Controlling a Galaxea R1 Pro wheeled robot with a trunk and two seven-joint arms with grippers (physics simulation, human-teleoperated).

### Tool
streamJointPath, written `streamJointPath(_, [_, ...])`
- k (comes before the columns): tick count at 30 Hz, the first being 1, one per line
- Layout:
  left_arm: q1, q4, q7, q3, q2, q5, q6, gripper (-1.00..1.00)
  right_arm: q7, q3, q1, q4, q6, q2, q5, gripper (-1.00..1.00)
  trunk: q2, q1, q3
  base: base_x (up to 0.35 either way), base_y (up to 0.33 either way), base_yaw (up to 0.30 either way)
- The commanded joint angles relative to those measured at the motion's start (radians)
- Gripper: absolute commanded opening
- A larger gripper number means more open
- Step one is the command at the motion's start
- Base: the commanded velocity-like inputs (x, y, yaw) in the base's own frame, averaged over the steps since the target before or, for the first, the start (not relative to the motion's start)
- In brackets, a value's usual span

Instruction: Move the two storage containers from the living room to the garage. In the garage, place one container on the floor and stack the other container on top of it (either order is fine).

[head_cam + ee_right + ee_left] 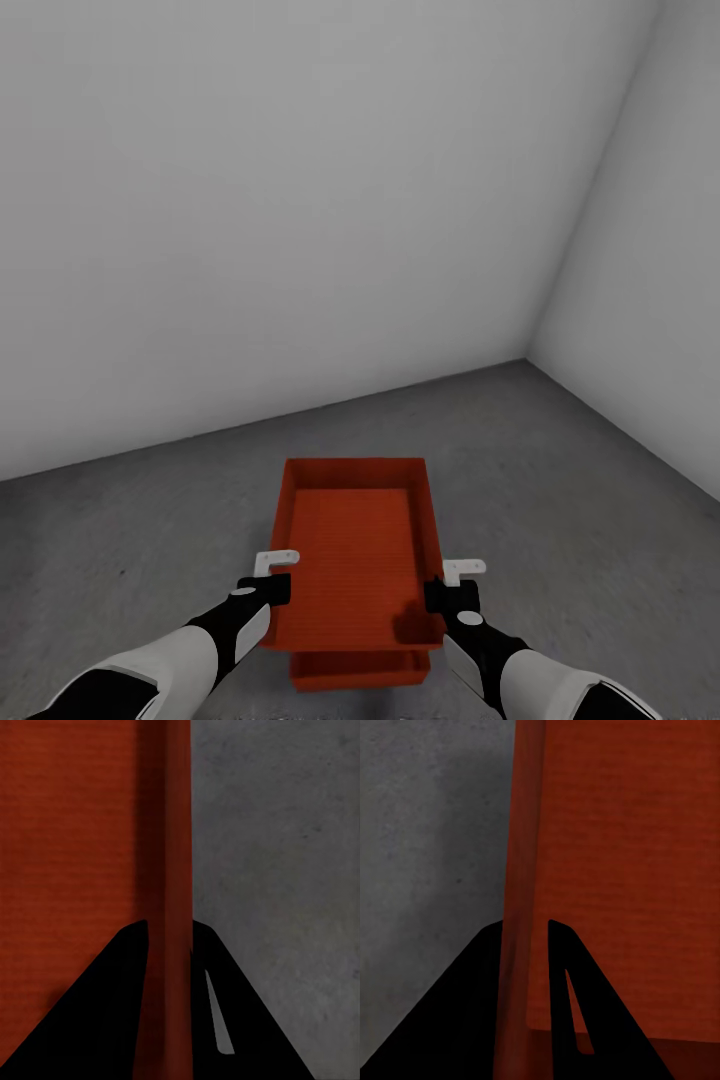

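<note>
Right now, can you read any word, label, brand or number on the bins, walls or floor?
None: no text shows on the upper orange-red ribbed plastic bin, the lower identical bin, the plain white walls or the grey concrete floor.

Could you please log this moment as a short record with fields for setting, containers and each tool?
setting: grey concrete floor, white walls meeting in a corner
upper container: orange-red, open top, empty, held level by both arms
lower container: partly visible beneath the upper one, on the floor
left tool: fingers straddle the upper container's left wall
right tool: fingers straddle its right wall
contact between containers: cannot tell
</note>
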State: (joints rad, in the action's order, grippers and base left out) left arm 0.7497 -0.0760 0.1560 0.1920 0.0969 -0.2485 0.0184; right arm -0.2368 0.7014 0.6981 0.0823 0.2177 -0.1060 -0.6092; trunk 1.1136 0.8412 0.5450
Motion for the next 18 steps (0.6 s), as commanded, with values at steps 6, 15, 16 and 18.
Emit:
streamJointPath(6, [0.002,-0.003,0.08,-0.063,-0.014,0.003,0.029,-1.0,0.007,0.02,-0.001,0.001,-0.003,0.0,-0.01,-1.0,0.001,0.0,0.01,0.0,0.0,0.0])
streamJointPath(15, [0.002,-0.003,0.08,-0.063,-0.014,0.003,0.029,-1.0,0.007,0.02,-0.001,0.001,-0.003,0.001,-0.009,-1.0,0.001,0.0,0.021,0.0,0.0,0.0])
streamJointPath(16, [0.002,-0.003,0.08,-0.063,-0.014,0.003,0.029,-1.0,0.007,0.02,-0.001,0.001,-0.003,0.001,-0.009,-1.0,0.001,0.0,0.022,0.0,0.0,0.0])
streamJointPath(18, [0.002,-0.004,0.08,-0.063,-0.014,0.003,0.029,-1.0,0.007,0.02,-0.001,0.001,-0.003,0.0,-0.01,-1.0,0.001,0.0,0.022,0.0,0.0,0.0])
